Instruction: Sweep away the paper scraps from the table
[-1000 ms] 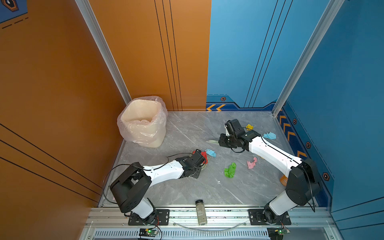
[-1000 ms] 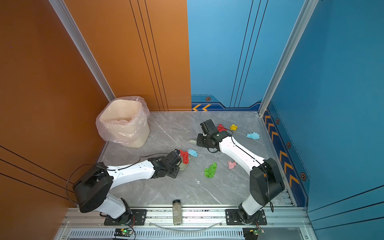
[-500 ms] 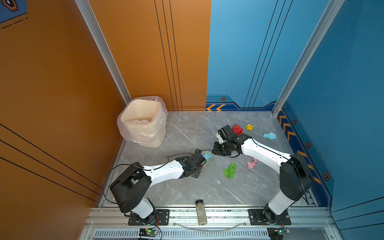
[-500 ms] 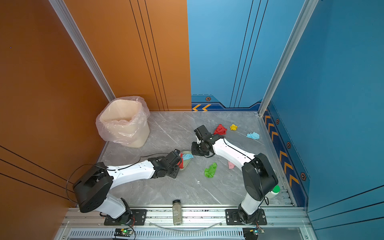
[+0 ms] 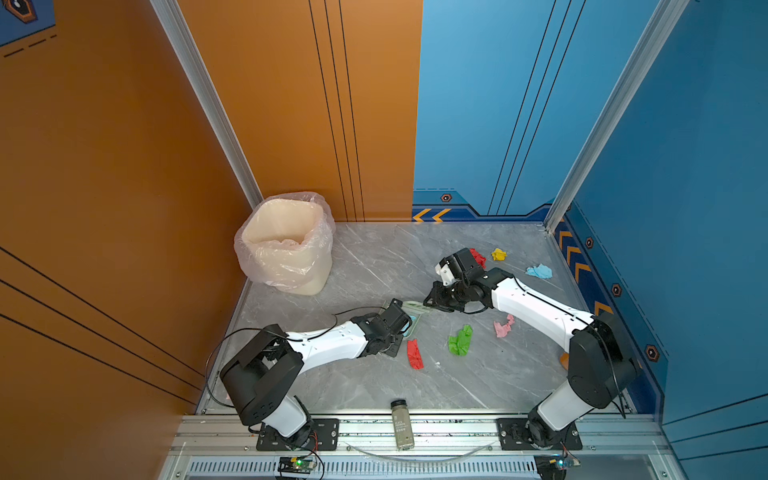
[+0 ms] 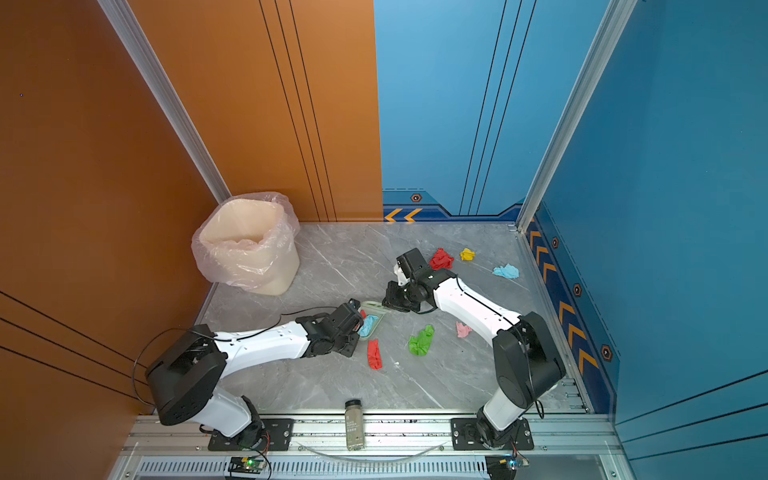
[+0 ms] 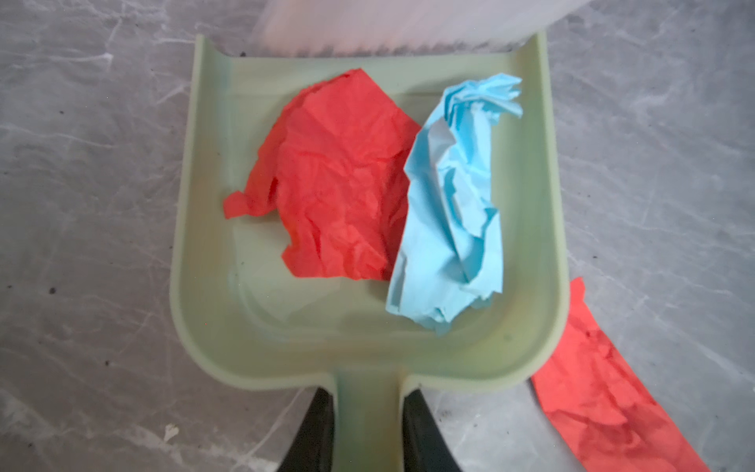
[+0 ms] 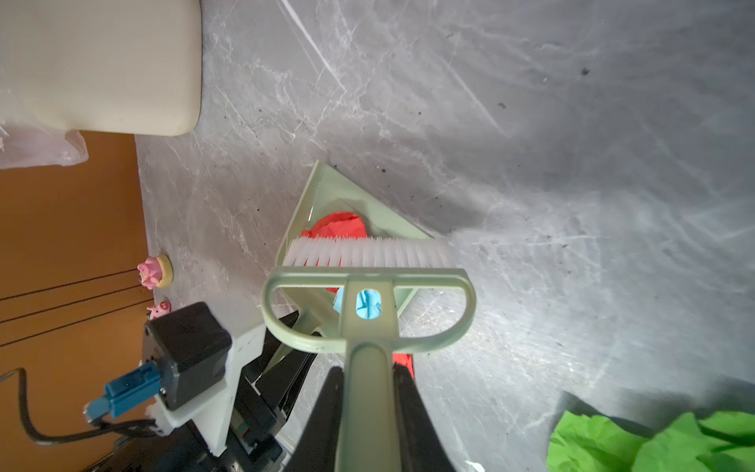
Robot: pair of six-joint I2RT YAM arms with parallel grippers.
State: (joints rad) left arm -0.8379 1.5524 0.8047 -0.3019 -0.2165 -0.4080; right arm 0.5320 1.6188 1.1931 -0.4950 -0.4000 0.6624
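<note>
Jaws clamped on both arms: left gripper (image 7: 367, 408) pinches the dustpan (image 7: 188, 245) handle, right gripper (image 8: 367, 388) pinches the brush (image 8: 367, 253) handle, bristles at the pan's mouth. Red scrap (image 7: 339, 184) and light blue scrap (image 7: 449, 204) sit inside the pan, around the middle of the table (image 5: 374, 386). Red strip (image 5: 414, 354), green wad (image 5: 460, 340) and pink wad (image 5: 503, 326) lie nearby; yellow wad (image 5: 498, 254) and blue wad (image 5: 539, 271) sit toward the far right corner.

Bright even light, soft shadows on table (image 8: 470, 196); top views sharp, wrist views softer, esp. brush (image 7: 388, 28).

Top views overhead, whole table (image 5: 374, 266); wrist views close, sharing dustpan (image 7: 204, 245)
</note>
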